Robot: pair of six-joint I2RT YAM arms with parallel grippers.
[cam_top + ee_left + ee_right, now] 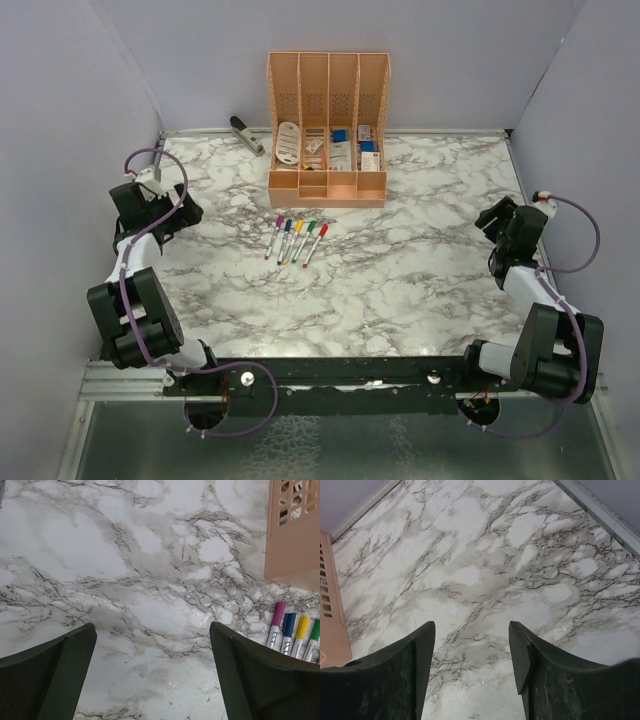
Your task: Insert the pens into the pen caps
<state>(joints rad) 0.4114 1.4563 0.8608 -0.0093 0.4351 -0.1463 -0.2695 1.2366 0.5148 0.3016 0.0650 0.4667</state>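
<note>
Left gripper (152, 630) wide open, right gripper (471, 627) half open; both empty. Pens (301, 637) bunched right of the left gripper: pinching one may scatter neighbours.

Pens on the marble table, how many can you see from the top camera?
5, lying side by side in front of the peach organiser, left to right: purple pen, blue pen, yellow pen, green pen, red pen. None seems hidden.
</note>
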